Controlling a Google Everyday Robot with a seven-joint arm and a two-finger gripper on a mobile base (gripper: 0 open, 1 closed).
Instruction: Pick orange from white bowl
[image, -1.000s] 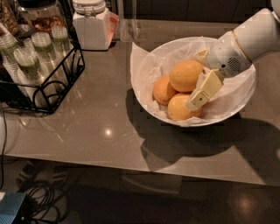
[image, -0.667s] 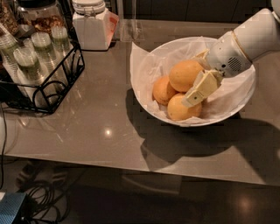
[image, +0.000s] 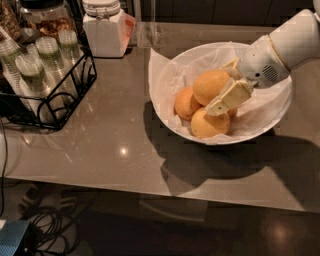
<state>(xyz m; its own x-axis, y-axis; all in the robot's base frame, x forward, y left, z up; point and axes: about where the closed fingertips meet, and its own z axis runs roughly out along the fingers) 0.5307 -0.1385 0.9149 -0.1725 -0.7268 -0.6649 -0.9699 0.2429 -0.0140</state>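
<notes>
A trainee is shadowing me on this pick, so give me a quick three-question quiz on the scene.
1. True or false: the tool is over the white bowl, right beside the orange.
2. What lines the bowl? A) foil B) crumpled white paper C) nothing
3. What holds the lidded cups at the left of the table?
Key: 1 true; 2 B; 3 the black wire rack.
</notes>
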